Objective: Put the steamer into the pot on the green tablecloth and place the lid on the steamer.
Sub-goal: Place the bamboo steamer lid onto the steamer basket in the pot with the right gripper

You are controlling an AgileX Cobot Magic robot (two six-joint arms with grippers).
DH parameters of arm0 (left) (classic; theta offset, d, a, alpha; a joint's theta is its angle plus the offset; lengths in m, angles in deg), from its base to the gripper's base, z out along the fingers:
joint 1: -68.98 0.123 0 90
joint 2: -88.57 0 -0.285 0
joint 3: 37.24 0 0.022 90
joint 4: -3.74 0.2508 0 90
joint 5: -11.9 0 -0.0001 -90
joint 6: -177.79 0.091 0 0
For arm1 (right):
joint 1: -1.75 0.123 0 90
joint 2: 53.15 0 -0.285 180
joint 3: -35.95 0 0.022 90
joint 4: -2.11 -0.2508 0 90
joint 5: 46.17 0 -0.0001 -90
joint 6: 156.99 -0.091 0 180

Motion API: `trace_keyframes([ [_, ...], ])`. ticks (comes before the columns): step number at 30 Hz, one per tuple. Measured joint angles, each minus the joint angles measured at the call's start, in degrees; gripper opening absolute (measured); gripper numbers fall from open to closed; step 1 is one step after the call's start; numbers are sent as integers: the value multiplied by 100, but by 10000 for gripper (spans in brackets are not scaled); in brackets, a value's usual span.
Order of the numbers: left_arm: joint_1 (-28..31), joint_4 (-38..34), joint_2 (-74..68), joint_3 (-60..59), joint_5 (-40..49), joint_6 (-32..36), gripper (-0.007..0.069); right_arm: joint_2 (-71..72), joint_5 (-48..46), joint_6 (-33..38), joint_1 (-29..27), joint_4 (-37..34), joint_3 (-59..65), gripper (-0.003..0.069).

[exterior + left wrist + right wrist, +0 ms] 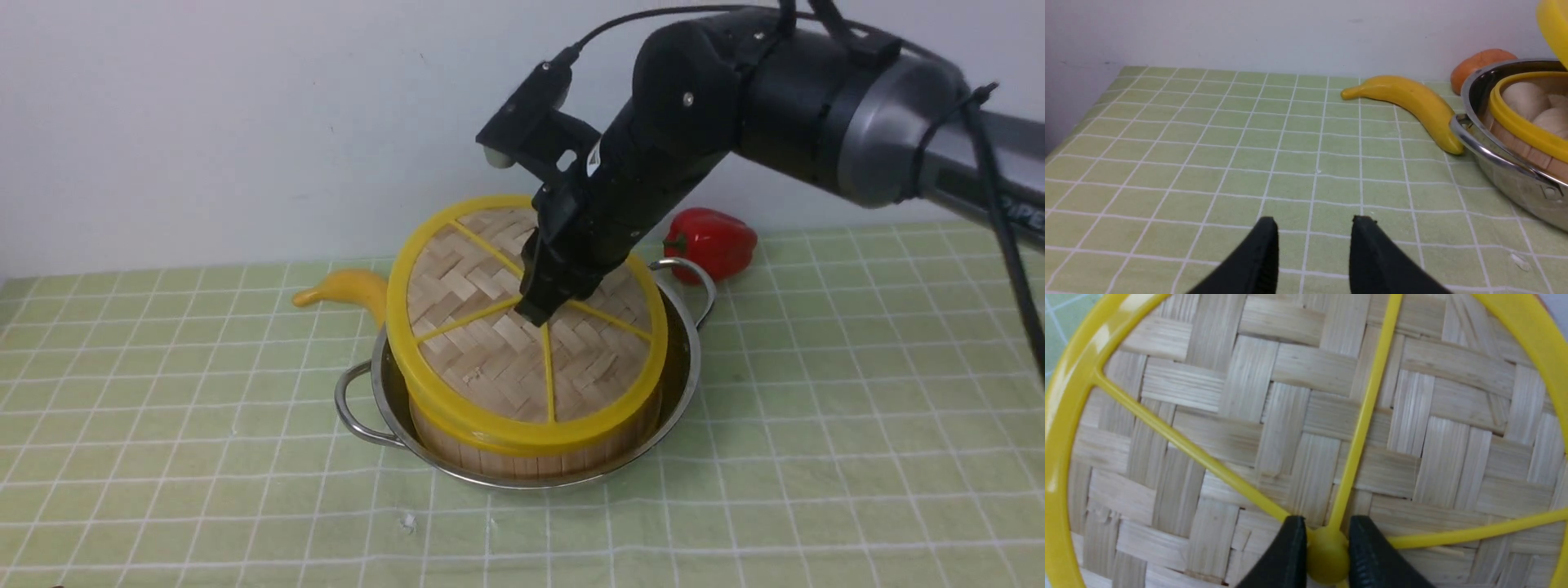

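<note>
The steel pot stands on the green tablecloth with the bamboo steamer inside it. The woven lid hangs tilted over the steamer, its far-left side raised and its near edge down at the steamer's front rim. My right gripper is shut on the lid's yellow hub; in the right wrist view the gripper pinches that hub from both sides. My left gripper is open and empty over the tablecloth, left of the pot. White buns lie in the steamer.
A yellow banana lies behind the pot on its left, touching the pot's handle in the left wrist view. A red pepper sits behind the pot on the right. An orange fruit rests by the back wall.
</note>
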State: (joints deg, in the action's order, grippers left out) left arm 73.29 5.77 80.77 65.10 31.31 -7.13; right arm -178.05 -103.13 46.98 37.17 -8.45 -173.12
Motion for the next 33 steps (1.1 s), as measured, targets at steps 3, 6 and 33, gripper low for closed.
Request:
trace_keyframes([
  [3,0,0,0,0,0,0,243,-19,148,31,0,-35,0,146],
  [6,0,0,0,0,0,0,243,-19,298,30,0,-92,0,146],
  [33,0,0,0,0,0,0,243,-35,-90,-207,0,86,-25,146],
])
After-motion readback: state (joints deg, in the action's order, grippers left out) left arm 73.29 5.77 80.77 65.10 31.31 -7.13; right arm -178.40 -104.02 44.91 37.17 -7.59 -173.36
